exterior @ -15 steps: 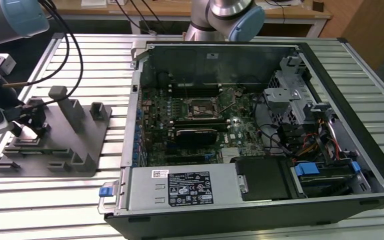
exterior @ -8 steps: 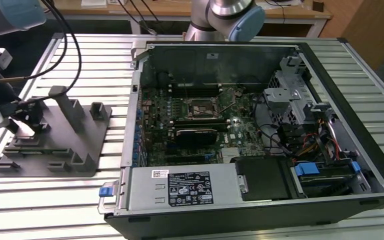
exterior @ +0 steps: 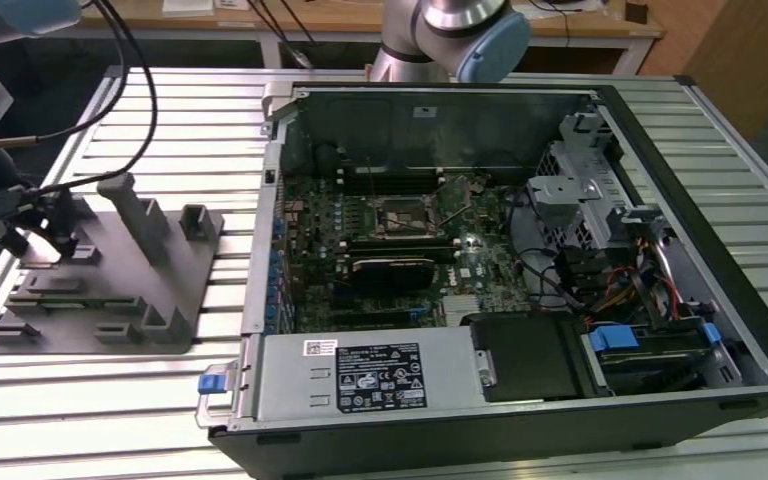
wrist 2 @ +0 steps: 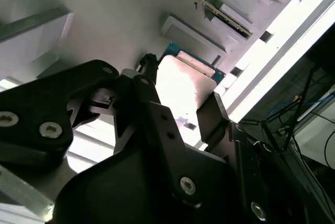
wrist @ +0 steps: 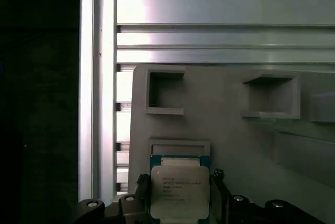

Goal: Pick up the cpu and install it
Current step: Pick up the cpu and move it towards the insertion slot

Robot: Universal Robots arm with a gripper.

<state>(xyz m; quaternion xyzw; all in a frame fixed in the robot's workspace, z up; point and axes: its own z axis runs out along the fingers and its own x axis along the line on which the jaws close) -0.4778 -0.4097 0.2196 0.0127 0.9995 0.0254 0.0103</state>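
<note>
Showing one cpu [wrist: 179, 192], silvery plate up, held just above the single grey fixture block [wrist: 235, 130] just beside a raised rectangular lip. The one gripper [wrist: 179, 182] straddles it, its two black fingers [wrist: 142, 185] drawn in against two opposite edges of the chip, clamped on it. The other two edges are free. Two square pockets [wrist: 165, 90] rise from the block beyond the chip and stand well apart. The block's edge runs near the edge of the slatted metal table [wrist: 209, 9], with dark floor past it.

The second wrist view gives the cpu [wrist 2: 183, 85] from below the finger linkage, bright between the two fingers [wrist 2: 209, 114] of the gripper [wrist 2: 180, 90].

The exterior view adds the gripper [exterior: 37, 235] down over the fixture block [exterior: 104, 290] at the exterior view's left. One open computer case [exterior: 704, 200] lies at the right with one socket [exterior: 398, 215] on its board. A strip of bare table [exterior: 197, 120] separates block and case.
</note>
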